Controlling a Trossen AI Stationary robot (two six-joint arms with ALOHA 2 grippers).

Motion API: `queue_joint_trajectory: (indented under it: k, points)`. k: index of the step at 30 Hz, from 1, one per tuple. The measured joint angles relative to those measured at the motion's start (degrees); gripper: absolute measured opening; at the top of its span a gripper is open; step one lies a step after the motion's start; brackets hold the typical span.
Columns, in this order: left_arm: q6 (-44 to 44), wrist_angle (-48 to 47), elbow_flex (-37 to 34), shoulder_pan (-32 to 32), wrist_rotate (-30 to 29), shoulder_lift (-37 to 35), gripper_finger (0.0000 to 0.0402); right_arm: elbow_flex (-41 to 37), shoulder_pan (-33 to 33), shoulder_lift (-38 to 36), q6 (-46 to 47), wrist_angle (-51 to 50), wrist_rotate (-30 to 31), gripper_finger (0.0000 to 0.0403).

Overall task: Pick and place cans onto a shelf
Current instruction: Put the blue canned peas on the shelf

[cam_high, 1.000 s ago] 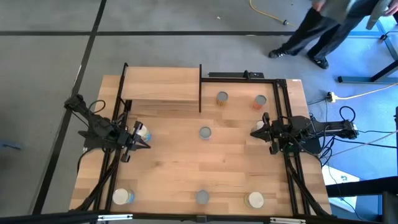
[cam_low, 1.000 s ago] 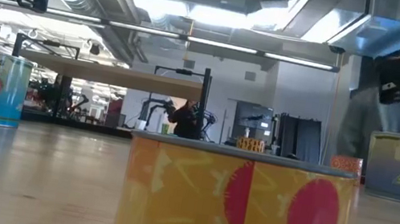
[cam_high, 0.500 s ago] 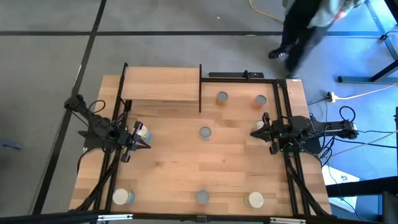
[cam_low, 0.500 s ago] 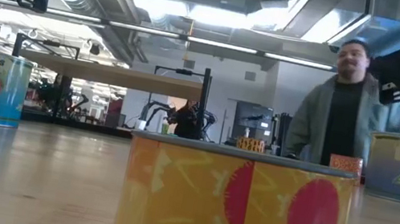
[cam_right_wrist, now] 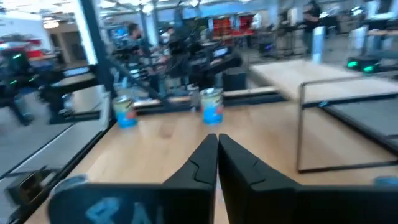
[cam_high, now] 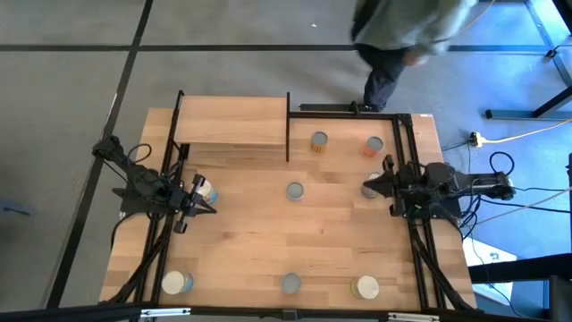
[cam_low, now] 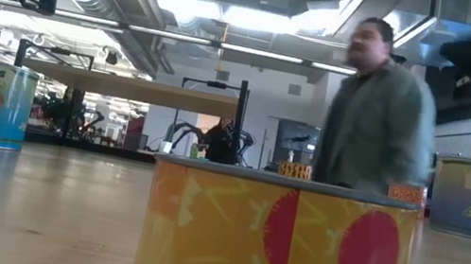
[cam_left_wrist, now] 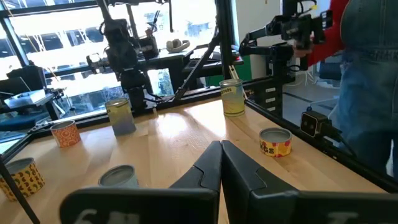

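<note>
Wooden tabletop [cam_high: 268,241] from above: the shelf [cam_high: 234,123] at its far left corner holds nothing, and 8 cans [cam_high: 295,190] stand spread over the table, so none is placed and the whole job looks still to do. At the left edge the left gripper [cam_high: 207,208] has its fingers pressed together, empty, with a blue-labelled can [cam_high: 205,190] just beside it. At the right edge the right gripper [cam_high: 368,189] is closed on nothing too. A person [cam_high: 402,27] passes behind the table.

At table height, a yellow can with red dots [cam_low: 279,243] fills the foreground; the shelf board shows far behind, bare.

Past the left wrist's closed fingers [cam_left_wrist: 208,171], 6 cans stand on the table.

Past the right wrist's closed fingers [cam_right_wrist: 208,158], 2 blue-labelled cans stand across the table.
</note>
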Motion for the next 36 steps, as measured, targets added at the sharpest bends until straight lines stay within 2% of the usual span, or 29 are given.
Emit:
queue_joint_trajectory:
  k: [6,10,13,21,25,29,32,36]
  points:
    - [0.0,0.0,0.0,0.0,0.0,0.0,0.0000,10.8,0.0,5.6,1.6,-12.8,10.2,0.0017]
    - [0.0,0.0,0.0,0.0,0.0,0.0,0.0000,19.3,0.0,13.5,4.9,-19.4,15.1,0.0016]
    - [0.0,0.0,0.0,0.0,0.0,0.0,0.0000,25.8,0.0,20.1,6.9,-24.7,16.2,0.0006]
    - [0.0,0.0,0.0,0.0,0.1,0.0,0.0000,43.4,0.0,34.8,19.3,-44.6,14.4,0.0004]
    - [0.0,0.6,-0.1,0.0,-0.4,0.0,0.0000,51.3,0.0,39.3,21.2,-51.5,11.6,0.0003]
    - [-4.1,7.2,0.0,0.0,-5.9,0.0,0.0000,58.6,0.0,42.8,22.3,-57.3,7.8,0.0002]
    - [-9.8,7.1,1.4,0.0,-9.1,0.0,0.0000,63.2,0.0,45.5,24.5,-64.0,6.0,0.0002]
    - [-10.7,6.7,4.4,0.0,-12.2,1.0,0.0000,67.4,0.0,48.8,27.8,-72.4,3.0,0.0002]
